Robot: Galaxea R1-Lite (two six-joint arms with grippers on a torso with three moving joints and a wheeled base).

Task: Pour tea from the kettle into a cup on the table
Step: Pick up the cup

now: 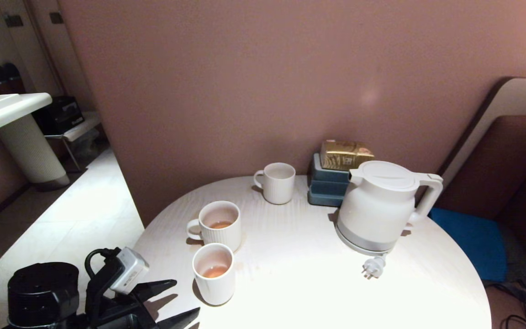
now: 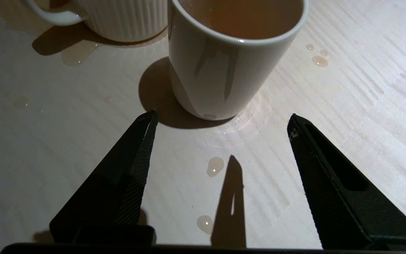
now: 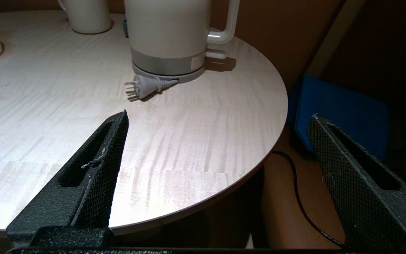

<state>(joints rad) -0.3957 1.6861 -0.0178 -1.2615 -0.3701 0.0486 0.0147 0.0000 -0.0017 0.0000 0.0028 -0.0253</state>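
1. The cup stands on the worktop near its left edge, holding tea, just in front of a ribbed mug.
2. The left gripper is spread wide, just short of the cup, gripping nothing.
3. The kettle stands upright on the right, well apart.
4. The right gripper is wide, empty, at the worktop's edge.

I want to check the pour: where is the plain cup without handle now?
In the head view the cup stands near the table's front-left edge, just in front of a ribbed mug, with the open left gripper close beside it.
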